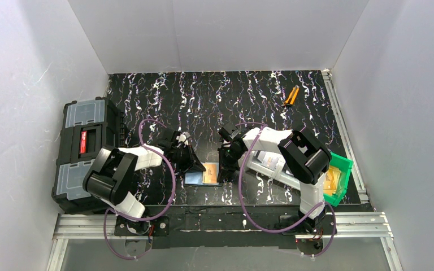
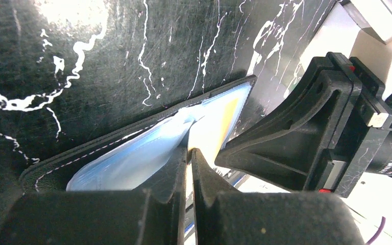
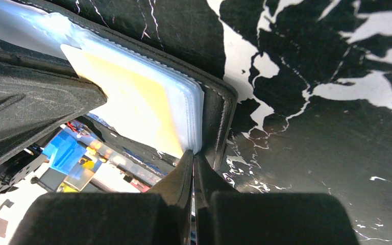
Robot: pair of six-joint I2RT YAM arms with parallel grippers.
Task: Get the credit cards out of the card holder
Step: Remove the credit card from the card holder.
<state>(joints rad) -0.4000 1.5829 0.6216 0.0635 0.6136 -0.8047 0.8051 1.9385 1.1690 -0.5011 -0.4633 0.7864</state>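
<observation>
Currently mid-extraction on the first card. Card holder (image 1: 194,179) lies spread open on the bench (image 1: 203,96), just ahead of the two arm bases, glossy blue-grey pockets facing up. Orange-tan card (image 3: 132,104) sits in the half nearer the right arm, much of its face showing, not yet free of the pockets. Left fingers (image 2: 188,155) are closed. In the left wrist view their tips meet on the card's pale edge, so I read this as a pinch on the card, though a layer of pocket film may be caught with it. Right fingers (image 3: 193,161) are closed too, tips set at the holder's outer edge where the clear pockets meet the black cover; I cannot tell whether they nip that edge or only press on it. Plan for the pull: draw the card low and flat along the pocket's own plane, toward its open side, with the right fingers acting as the anchor. Go slowly. If the whole holder drags or a film rises with the card, stop, let go and re-pinch the card alone. A steep lift would likely bow the card and bind it at the pocket mouth. The two wrists sit very near each other, so the left should back away in a straight line, no swing
</observation>
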